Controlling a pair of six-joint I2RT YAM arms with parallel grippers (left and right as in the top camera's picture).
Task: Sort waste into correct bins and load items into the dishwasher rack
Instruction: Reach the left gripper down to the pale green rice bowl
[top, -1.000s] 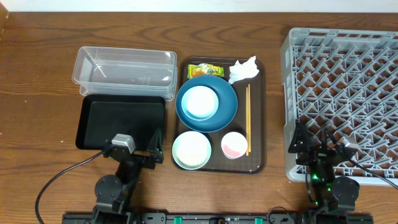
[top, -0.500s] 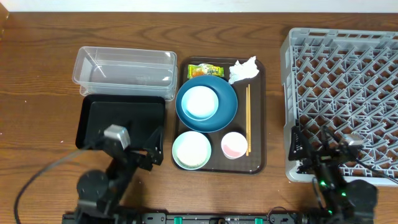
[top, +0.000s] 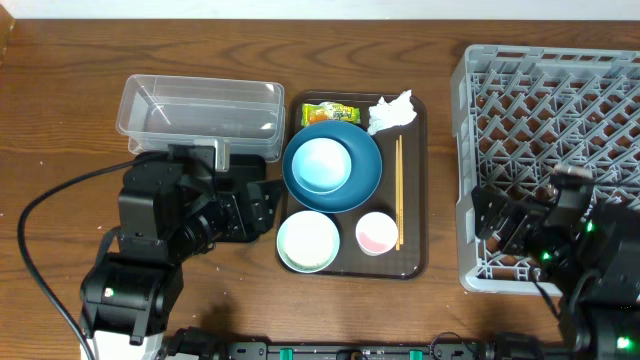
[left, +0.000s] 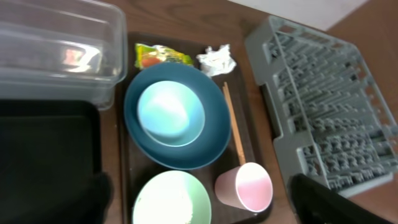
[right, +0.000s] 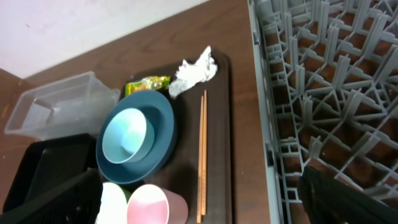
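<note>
**Both grippers empty and spread wide at the near edge; nothing sorted or racked.**

The left gripper (top: 258, 208) hangs over the black tray (left: 43, 155), jaws wide, and hides most of it in the overhead view. The right gripper (top: 497, 225), also wide, sits over the lower-left corner of the dishwasher rack (top: 560, 100). Nearest on the brown serving tray (top: 421, 180) are the pale-green bowl (top: 308, 241) and the pink cup (top: 375, 233), just apart.

- **Risk 1:** the chopsticks (top: 399, 205) lie flat between the cup and the tray lip, so a pinch there could tip the cup.
- **Risk 2:** mid-frame, the light-blue bowl (top: 322, 165) nests in the deep-blue bowl (top: 352, 190). Lifting by the outer rim may shift the inner bowl.
- **In the way:** farthest off, the snack wrapper (top: 330, 114) and tissue (top: 390, 112) sit just behind that rim, so a reach has to clear it.

The clear tub (top: 200, 108) sits upper left. Rice grains: cannot make out.
</note>
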